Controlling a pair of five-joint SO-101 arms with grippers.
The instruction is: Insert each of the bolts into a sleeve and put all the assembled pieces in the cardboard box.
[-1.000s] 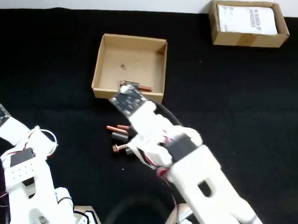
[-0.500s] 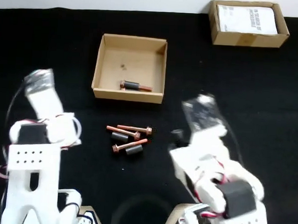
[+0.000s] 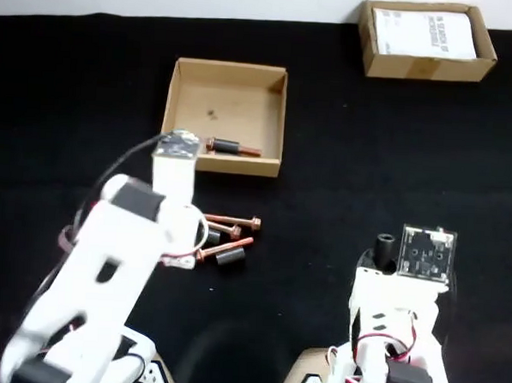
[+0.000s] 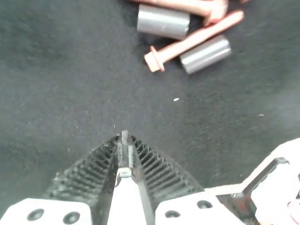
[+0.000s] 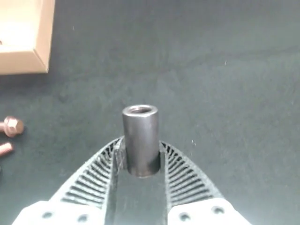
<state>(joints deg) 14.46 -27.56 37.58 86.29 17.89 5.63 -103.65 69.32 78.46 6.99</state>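
Observation:
The cardboard box (image 3: 231, 67) holds one bolt-and-sleeve piece (image 3: 233, 146) near its front wall. In front of it lie loose copper bolts (image 3: 234, 219) and two dark sleeves (image 3: 229, 257). My left arm stretches over this pile from the left. Its gripper (image 4: 124, 140) is shut with nothing in it, just short of a bolt (image 4: 192, 41) and two sleeves (image 4: 163, 22), (image 4: 205, 54). My right gripper (image 5: 140, 147) is shut on a dark sleeve (image 5: 140, 136), held upright with its bore facing up. It stands at the table's lower right (image 3: 384, 247).
A second cardboard box (image 3: 426, 65) with a printed sheet sits at the far right corner. The black table between the bolt pile and the right arm is bare. A corner of the task box (image 5: 23, 37) and a bolt head (image 5: 11, 125) show beside the right gripper.
The right arm pulled back from the bolt pile to the lower right, carrying a sleeve. The left arm swung from the far left over the loose bolts.

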